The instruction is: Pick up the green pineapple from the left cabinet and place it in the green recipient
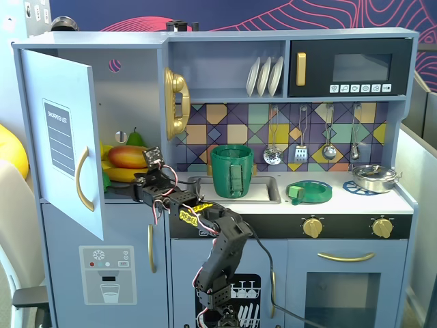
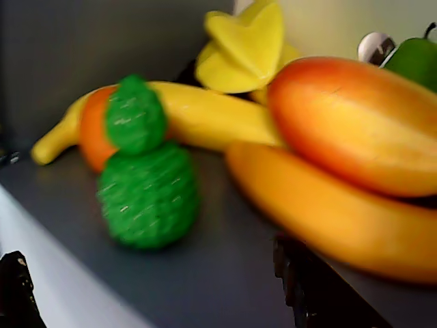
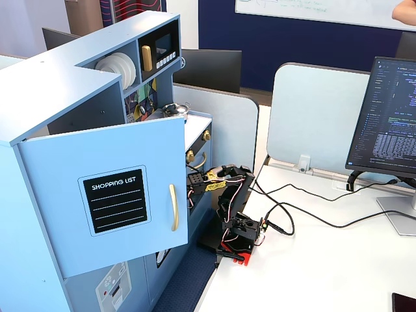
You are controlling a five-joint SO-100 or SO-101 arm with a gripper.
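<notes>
Your claw (image 2: 157, 287) spreads wide before the green pineapple (image 2: 145, 171), which stands on the left cabinet (image 1: 65, 137) shelf against the banana (image 2: 205, 113); closing off-centre could snag the banana.

The green pineapple (image 2: 145, 174) is blurred in the wrist view. The pincer (image 1: 136, 183) is hidden behind the left cabinet (image 1: 65, 140) door in one fixed view; its jaws cannot be judged.
</notes>
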